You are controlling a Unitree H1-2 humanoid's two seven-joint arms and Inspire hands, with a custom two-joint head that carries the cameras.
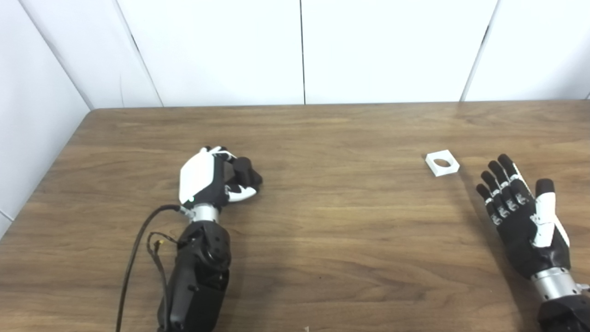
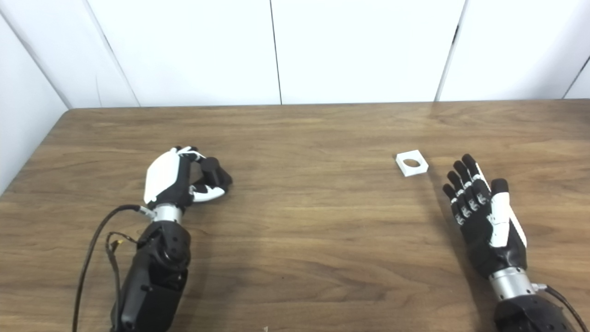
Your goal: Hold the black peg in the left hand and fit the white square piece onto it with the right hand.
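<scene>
Left hand [image 1: 207, 177] moves over the table [image 1: 322, 240], fingers clamped on the black peg [image 1: 243, 168]. Right hand [image 1: 523, 216] is empty, fingers spread apart. White square piece [image 1: 442, 163] lies flat nearby, untouched

You see each robot hand, left [image 1: 209, 177] and right [image 1: 525, 216], in black with white shells, silver wrist rings, black forearms; black cables [image 1: 133, 258] trail from your left wrist.
</scene>
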